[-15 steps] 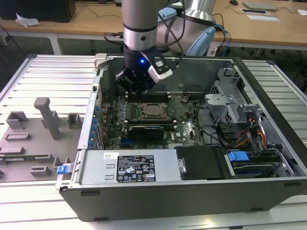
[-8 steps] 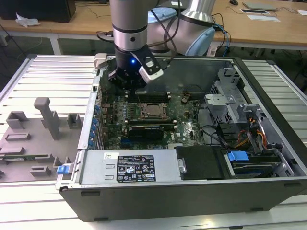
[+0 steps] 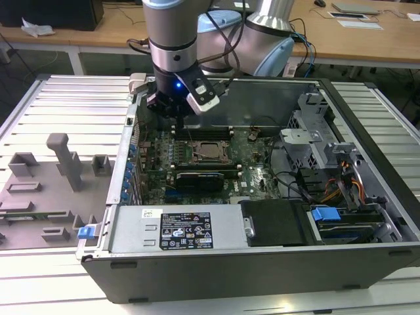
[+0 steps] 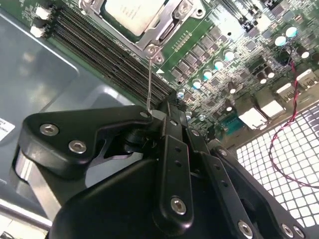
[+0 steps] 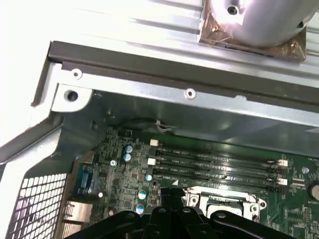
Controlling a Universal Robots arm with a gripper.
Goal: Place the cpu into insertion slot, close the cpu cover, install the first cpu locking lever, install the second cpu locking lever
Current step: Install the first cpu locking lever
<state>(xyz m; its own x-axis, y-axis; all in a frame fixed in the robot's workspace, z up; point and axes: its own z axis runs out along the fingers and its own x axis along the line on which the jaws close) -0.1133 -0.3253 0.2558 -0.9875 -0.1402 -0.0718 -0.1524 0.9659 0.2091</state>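
- The end effector [image 4: 172, 105] hangs low inside the open computer case [image 3: 262, 259], tips drawn narrow, almost together.
- A thin locking lever [image 4: 149, 79] stands up off the socket corner, and its free end meets the end effector's tip. Whether it is pinched or only touched cannot be told.
- Right below the tips run the dark memory slots [image 4: 99, 47], side by side on the green motherboard [image 4: 224, 35].
- Just past those slots sits the insertion slot [image 3: 210, 150]. In the exterior view it lies near the end effector [image 3: 177, 117], toward that view's right.
- The cpu [image 4: 132, 12] is seated in the slot, pale metal top facing up.
- The cpu cover [image 4: 167, 26] lies flat around it, framing that top.
- The first wrist view has the end effector [image 5: 167, 199] beside the same socket.
- Further out, a red wire [image 4: 279, 144] loops over a perforated grille [image 4: 284, 169].
- Well away from the end effector, grey fixtures [image 3: 65, 161] stand on the ribbed bench [image 3: 65, 98] beside the case.
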